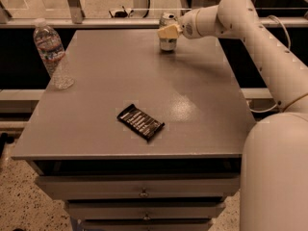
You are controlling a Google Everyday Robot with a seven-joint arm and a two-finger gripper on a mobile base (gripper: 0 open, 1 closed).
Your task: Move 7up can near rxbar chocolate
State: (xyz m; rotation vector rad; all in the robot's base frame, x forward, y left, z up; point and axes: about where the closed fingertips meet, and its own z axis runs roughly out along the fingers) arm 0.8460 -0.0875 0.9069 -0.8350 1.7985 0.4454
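The 7up can (168, 42) stands upright at the far edge of the grey table (192, 95), right of its middle. My gripper (167, 31) reaches in from the right and sits at the can's mid-height, covering part of its front. The can rests on the table. The rxbar chocolate (140, 121) is a flat black wrapper with pale lettering. It lies at an angle near the table's front, well apart from the can.
A clear plastic water bottle (51, 53) stands at the table's far left edge. My white arm (260, 37) spans the table's right side, and my base (276, 177) stands at the front right. Drawers (142, 191) sit under the tabletop.
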